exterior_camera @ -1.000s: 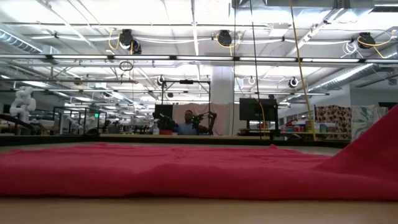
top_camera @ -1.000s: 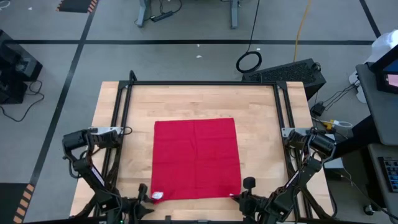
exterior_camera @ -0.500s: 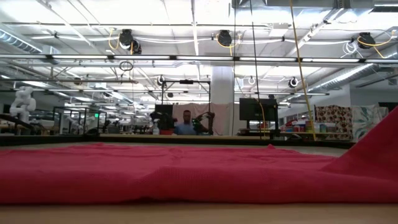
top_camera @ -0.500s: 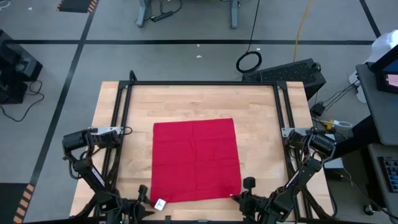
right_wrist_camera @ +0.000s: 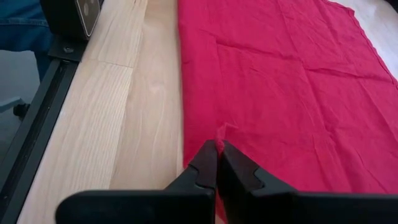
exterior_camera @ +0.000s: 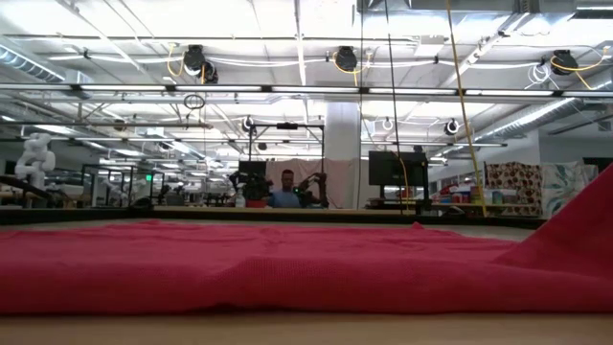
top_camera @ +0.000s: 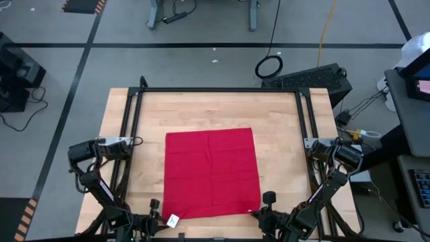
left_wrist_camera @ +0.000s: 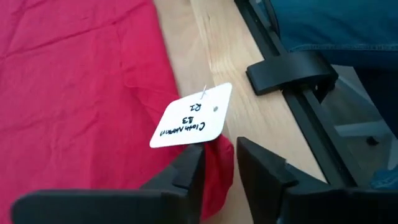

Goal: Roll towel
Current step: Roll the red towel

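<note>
Nothing rolled: the bright red soft cloth towel [top_camera: 212, 173] lies flat on the wooden tabletop [top_camera: 282, 128]. At its six o'clock edge, the left gripper [left_wrist_camera: 219, 163] straddles one corner, fingers narrowly apart, while the right gripper [right_wrist_camera: 217, 163] pinches the other.

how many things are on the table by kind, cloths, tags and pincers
red towel: 1
white tag on the towel's corner: 1
pincers at the towel's near corners: 2, the left pincer with that corner between its fingers, the right pincer shut on the other corner
total: 4
</note>
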Motion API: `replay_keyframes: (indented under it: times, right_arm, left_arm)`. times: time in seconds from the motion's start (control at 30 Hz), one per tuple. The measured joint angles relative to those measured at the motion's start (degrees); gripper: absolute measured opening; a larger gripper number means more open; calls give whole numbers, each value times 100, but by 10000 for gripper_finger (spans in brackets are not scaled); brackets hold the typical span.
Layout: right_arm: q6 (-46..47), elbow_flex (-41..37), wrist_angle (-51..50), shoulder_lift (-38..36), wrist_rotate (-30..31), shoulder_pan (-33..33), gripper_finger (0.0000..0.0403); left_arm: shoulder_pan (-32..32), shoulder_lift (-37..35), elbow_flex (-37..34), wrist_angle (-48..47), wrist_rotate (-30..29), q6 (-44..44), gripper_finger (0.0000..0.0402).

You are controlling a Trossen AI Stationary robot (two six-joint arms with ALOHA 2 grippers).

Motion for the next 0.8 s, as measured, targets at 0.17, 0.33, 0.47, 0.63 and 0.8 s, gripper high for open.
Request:
replay_keyframes:
  times: [0.17, 0.33, 0.47, 0.63, 0.8]
  right_arm:
    - [0, 0, 0, 0, 0, 0, 0]
    - [0, 0, 0, 0, -2, 0, 0]
    - [2, 0, 2, 0, -2, 0, 0]
    - [2, 0, 29, 0, -4, 0, 0]
    - [2, 0, 50, 0, -4, 0, 0]
  left_arm:
    - [0, -2, 0, 17, 0, -198, 69]
    - [0, -2, 0, -20, -66, -600, 70]
    - [-20, -4, 0, -1, -66, -603, 74]
    - [-48, -4, 0, 10, -68, -603, 72]
    - [-113, -44, 0, -40, -125, -598, 20]
